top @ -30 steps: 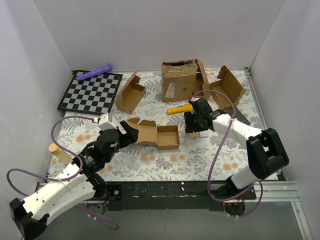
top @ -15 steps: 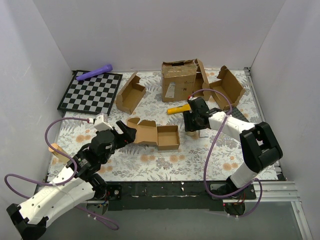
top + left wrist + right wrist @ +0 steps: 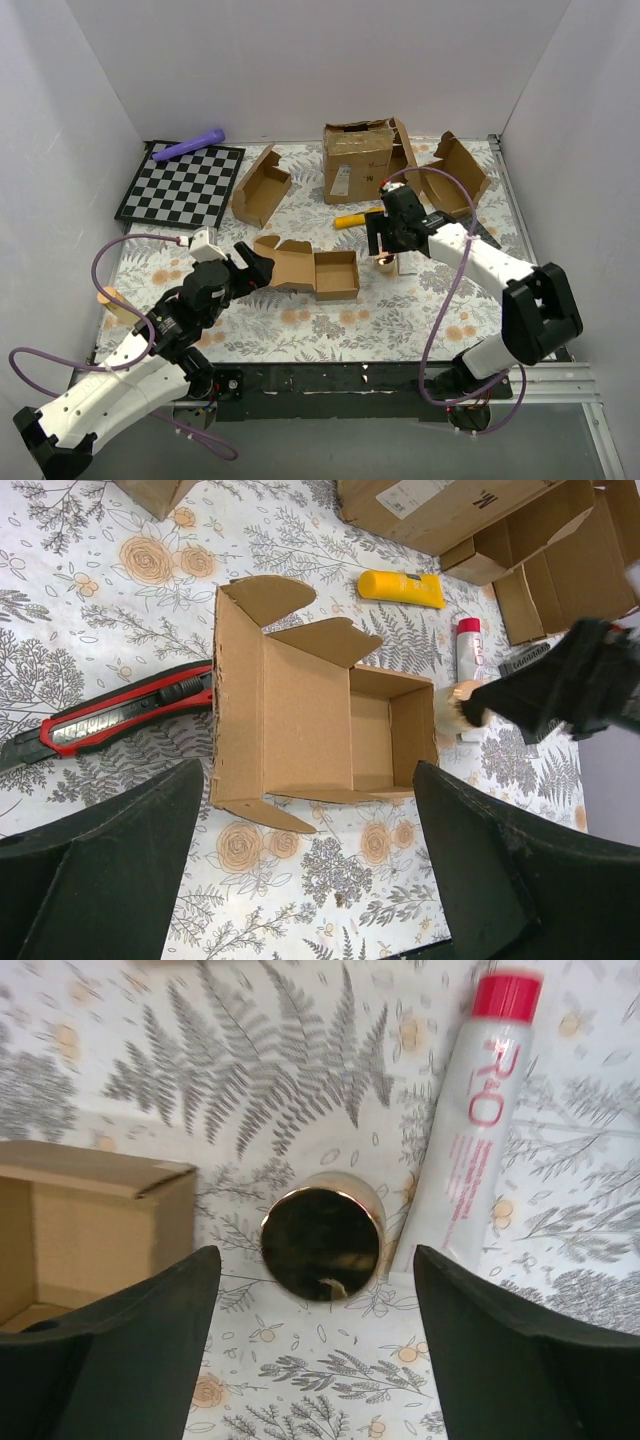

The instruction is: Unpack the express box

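Against the frame half a second earlier, the right gripper [image 3: 315, 1260] sits higher and farther from the arm bases. Its fingers are spread wide and grip nothing. A gold-capped item [image 3: 384, 262] now shows below it, just right of the express box [image 3: 318, 272]. The box is unmoved near mid-table, with its lid flap folded out to the left. The left gripper [image 3: 310, 775] is unchanged, fingers wide apart above the box and holding nothing.

The gold item's pale tan body shows below the cap. A white tube [image 3: 478, 1120] lies just beside it, its lower end behind a finger. The box cutter [image 3: 125, 713] has its tip cut off in the left wrist view.
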